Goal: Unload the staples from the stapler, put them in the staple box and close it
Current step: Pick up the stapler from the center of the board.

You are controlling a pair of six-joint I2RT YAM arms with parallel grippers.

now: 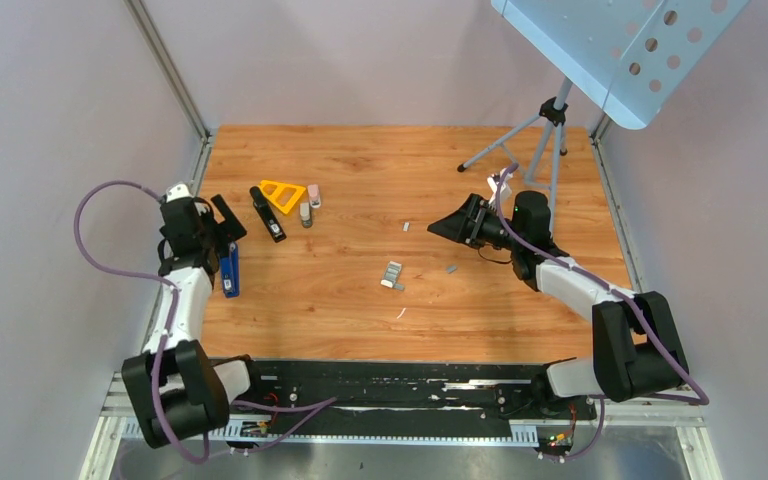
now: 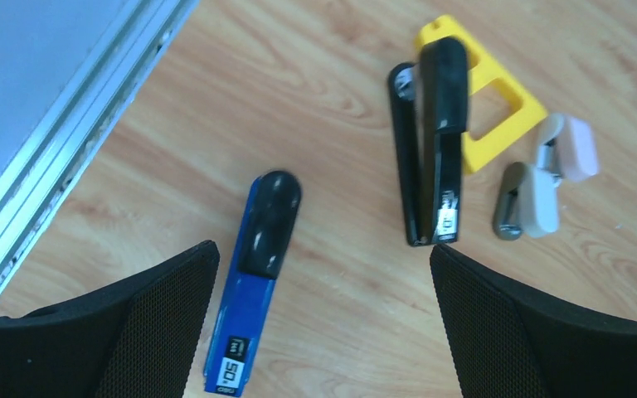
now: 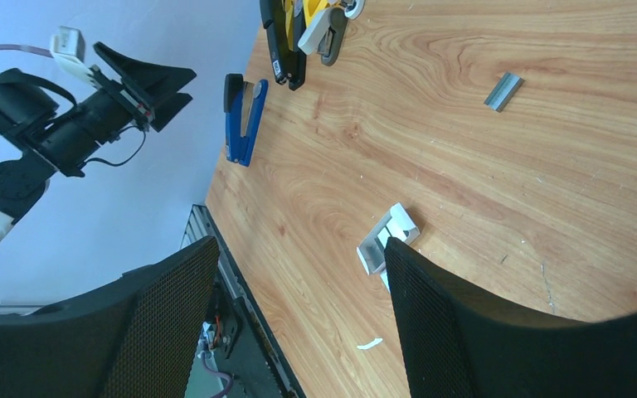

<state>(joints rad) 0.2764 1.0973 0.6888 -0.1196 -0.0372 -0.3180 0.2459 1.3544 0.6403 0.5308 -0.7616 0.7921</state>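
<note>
The black stapler [image 1: 268,213] lies on the wooden table at the far left, against a yellow triangular piece [image 1: 282,195]. In the left wrist view the stapler [image 2: 435,141] lies ahead and to the right of my fingers. Small silvery staple bars [image 1: 406,226] lie apart near the table's middle; one shows in the right wrist view [image 3: 503,90]. My left gripper [image 1: 228,228] [image 2: 322,257] is open and empty, left of the stapler. My right gripper [image 1: 440,230] [image 3: 300,245] is open and empty, right of the staples.
A blue stapler [image 1: 229,270] [image 2: 253,282] lies just below my left gripper. A pink mini stapler [image 1: 314,195] and a grey one [image 1: 305,214] lie right of the yellow piece. A small white-grey box piece [image 1: 392,272] [image 3: 388,239], a white sliver [image 1: 401,313] and a tripod [image 1: 550,130] are also here.
</note>
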